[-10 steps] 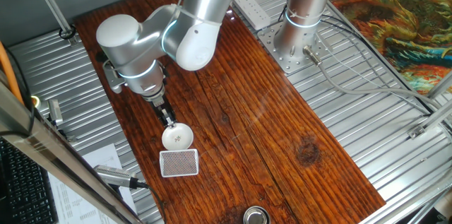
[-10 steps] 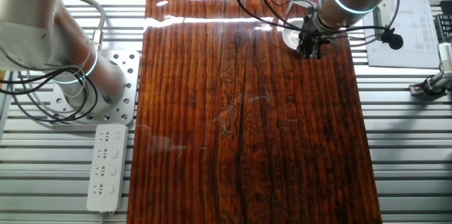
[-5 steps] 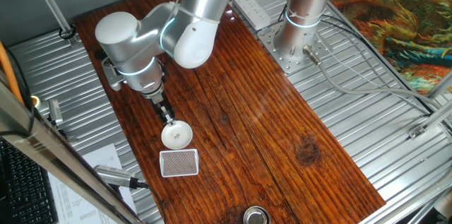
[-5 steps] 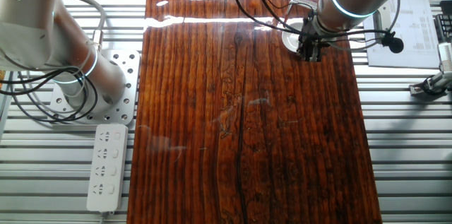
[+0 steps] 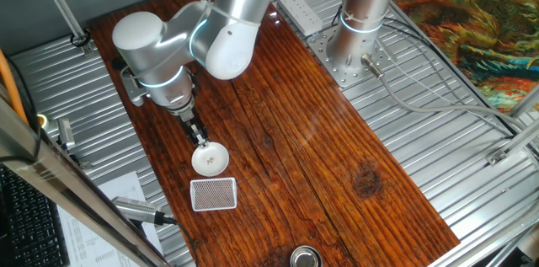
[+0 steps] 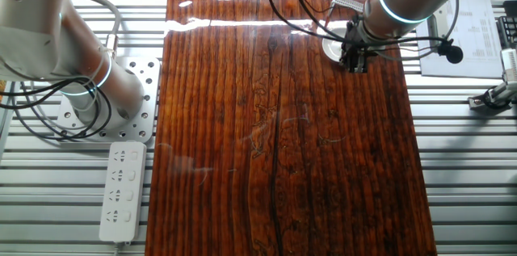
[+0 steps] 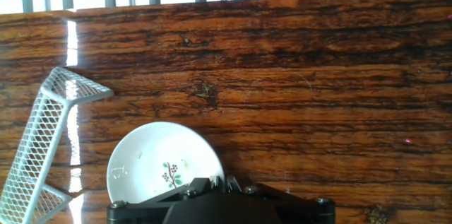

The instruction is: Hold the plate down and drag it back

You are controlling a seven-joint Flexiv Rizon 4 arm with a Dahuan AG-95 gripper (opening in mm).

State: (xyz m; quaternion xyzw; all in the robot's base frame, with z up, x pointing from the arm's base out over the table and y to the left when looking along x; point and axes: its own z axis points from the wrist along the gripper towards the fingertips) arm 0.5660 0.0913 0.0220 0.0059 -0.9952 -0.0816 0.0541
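Bright daylight throughout, with white glare streaking the wooden table; pictures sharp.

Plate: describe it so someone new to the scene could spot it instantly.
On the dark wooden table, look just below the silver arm's gripper. The plate is the small round white dish at its tip. The mesh rack beside it is rectangular and gridded; the cup is metallic.
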